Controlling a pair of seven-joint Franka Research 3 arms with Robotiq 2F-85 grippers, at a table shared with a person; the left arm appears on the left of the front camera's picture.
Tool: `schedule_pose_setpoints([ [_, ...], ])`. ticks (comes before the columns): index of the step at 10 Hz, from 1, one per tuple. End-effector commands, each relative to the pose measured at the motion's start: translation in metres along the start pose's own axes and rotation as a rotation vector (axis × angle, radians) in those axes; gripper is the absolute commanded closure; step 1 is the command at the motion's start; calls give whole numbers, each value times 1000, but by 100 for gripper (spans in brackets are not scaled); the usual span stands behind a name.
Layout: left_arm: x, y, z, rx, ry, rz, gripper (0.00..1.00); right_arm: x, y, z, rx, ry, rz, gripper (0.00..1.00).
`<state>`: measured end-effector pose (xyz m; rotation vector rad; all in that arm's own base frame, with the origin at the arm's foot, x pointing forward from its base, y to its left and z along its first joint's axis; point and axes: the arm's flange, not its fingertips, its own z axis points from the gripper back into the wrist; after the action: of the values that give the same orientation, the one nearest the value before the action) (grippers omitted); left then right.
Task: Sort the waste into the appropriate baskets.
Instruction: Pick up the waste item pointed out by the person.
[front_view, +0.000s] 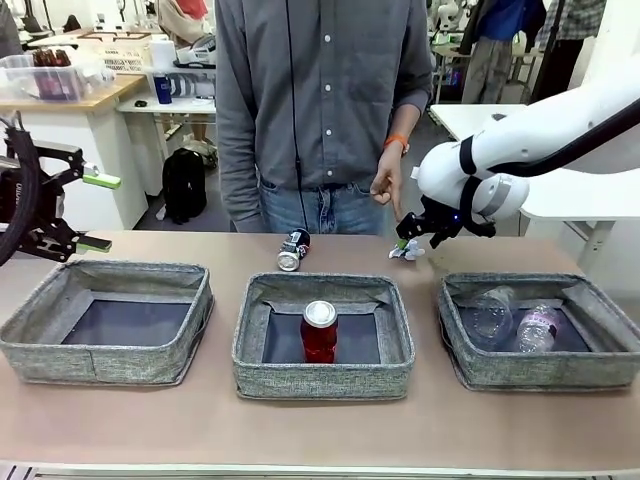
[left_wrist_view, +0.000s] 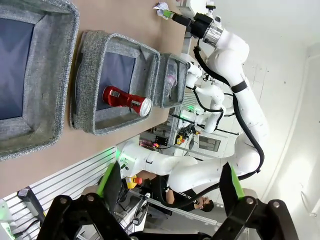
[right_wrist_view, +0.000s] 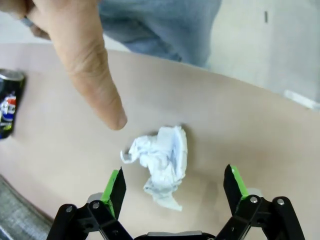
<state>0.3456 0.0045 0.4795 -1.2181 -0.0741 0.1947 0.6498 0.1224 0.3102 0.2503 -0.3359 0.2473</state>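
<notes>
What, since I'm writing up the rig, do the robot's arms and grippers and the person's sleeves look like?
The right arm is white, with rounded links, black joint bands and a black cable along it. The right gripper and left gripper are black linkages with green pads. The person's sleeve is grey shirt fabric, with an orange wristband below it.

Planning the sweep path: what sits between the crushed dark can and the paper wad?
In the right wrist view, a person's pointing finger stands between the dark can and the paper wad.
</notes>
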Motion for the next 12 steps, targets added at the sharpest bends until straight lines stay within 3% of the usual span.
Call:
schedule_pose_setpoints([
  [1,1,-2,3,-6,6,-6,0,1,-5,-5,61,-50,29,0],
  [5,1,-2,3,-6,6,-6,0,2,-4,-9,82,-60,4,0],
  [6,1,-2,3,-6,6,-6,0,4,-2,-8,94,-56,6,59],
  [7,1,-2,3,-6,6,-6,0,5,-1,-9,97,-53,-1,60],
  [8,1,-2,3,-6,6,-6,0,6,-1,-10,96,-48,-2,100],
  [9,1,-2,3,-6,6,-6,0,6,-1,-10,103,-48,-2,65],
  [10,1,-2,3,-6,6,-6,0,5,-1,-11,98,-34,-2,100],
  [12,1,-2,3,-6,6,-6,0,3,0,-13,102,-10,-2,100],
])
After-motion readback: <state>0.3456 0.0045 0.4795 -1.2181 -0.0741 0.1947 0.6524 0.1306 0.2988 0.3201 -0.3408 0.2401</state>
